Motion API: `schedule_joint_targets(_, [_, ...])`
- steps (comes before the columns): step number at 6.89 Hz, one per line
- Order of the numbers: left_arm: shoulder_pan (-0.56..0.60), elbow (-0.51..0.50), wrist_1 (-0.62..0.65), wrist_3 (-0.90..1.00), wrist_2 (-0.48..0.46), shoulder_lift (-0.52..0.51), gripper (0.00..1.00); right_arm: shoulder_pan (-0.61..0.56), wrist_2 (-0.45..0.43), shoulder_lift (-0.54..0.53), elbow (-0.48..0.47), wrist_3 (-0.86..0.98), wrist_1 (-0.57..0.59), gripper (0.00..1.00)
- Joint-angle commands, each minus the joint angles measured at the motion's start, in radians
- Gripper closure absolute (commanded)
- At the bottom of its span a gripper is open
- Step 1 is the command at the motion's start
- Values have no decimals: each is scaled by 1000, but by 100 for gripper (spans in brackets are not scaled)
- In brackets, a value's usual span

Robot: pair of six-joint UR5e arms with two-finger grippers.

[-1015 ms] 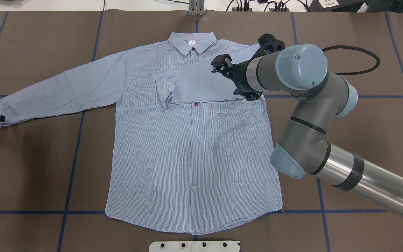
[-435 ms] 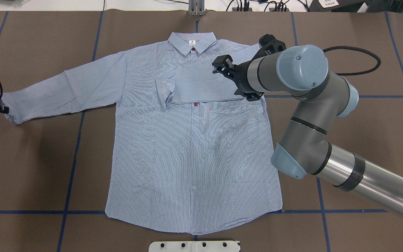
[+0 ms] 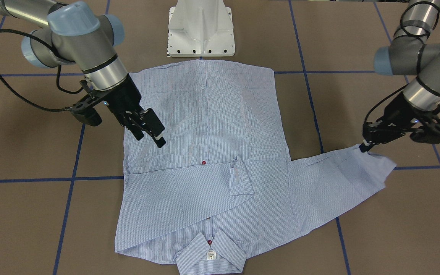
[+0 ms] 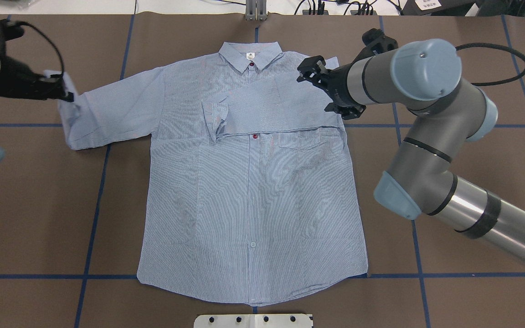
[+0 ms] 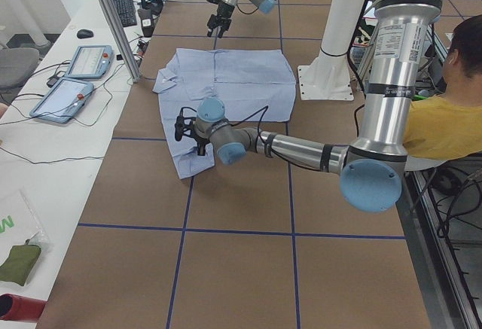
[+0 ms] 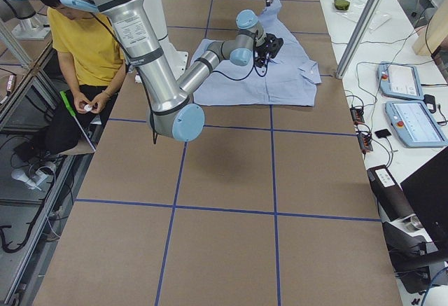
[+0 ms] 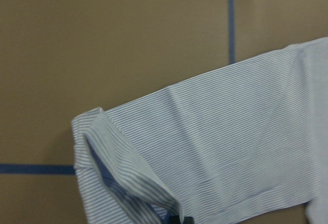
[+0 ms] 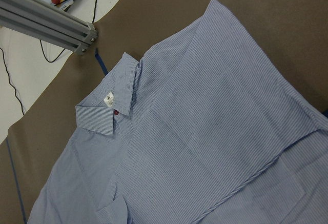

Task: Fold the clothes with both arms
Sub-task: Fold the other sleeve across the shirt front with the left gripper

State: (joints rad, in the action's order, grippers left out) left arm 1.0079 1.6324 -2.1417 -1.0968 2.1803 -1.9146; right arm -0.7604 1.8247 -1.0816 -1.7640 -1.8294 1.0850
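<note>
The light blue striped shirt (image 4: 249, 182) lies face up on the brown table, collar at the far side. Its left sleeve (image 4: 267, 109) is folded across the chest. My left gripper (image 4: 65, 93) is shut on the cuff of the right sleeve (image 4: 112, 109) and holds it off the table, doubled back toward the body; it also shows in the front view (image 3: 363, 147). The left wrist view shows the hanging cuff (image 7: 118, 178). My right gripper (image 4: 324, 91) is open and empty, above the shirt's left shoulder; it also shows in the front view (image 3: 150, 138).
The white pedestal base (image 3: 201, 26) stands at the shirt's hem side. Blue tape lines (image 4: 94, 218) cross the brown table. An aluminium post (image 4: 255, 9) stands behind the collar. A seated person in yellow (image 6: 91, 40) is beside the robot. Tablets (image 5: 75, 80) lie on a side desk.
My left gripper has lifted the right cuff and carried it right and away from the robot, toward the shirt body. My right arm has barely moved and is still above the folded sleeve.
</note>
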Motion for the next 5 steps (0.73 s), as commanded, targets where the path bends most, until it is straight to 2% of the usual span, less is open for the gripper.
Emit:
schedule_joint_targets(1, [-174, -21, 209, -230, -109, -296, 100, -176, 217, -134, -37, 179, -10, 1])
schedule_joint_targets(2, [-234, -116, 209, -336, -147, -434, 100, -265, 320, -188, -37, 284, -11, 1])
schedule_joint_targets(3, [-291, -234, 204, -426, -199, -571, 100, -327, 381, -237, -35, 376, -11, 1])
schedule_joint_targets(5, [-380, -291, 107, -533, -299, -621, 100, -344, 384, -265, -28, 444, -11, 1])
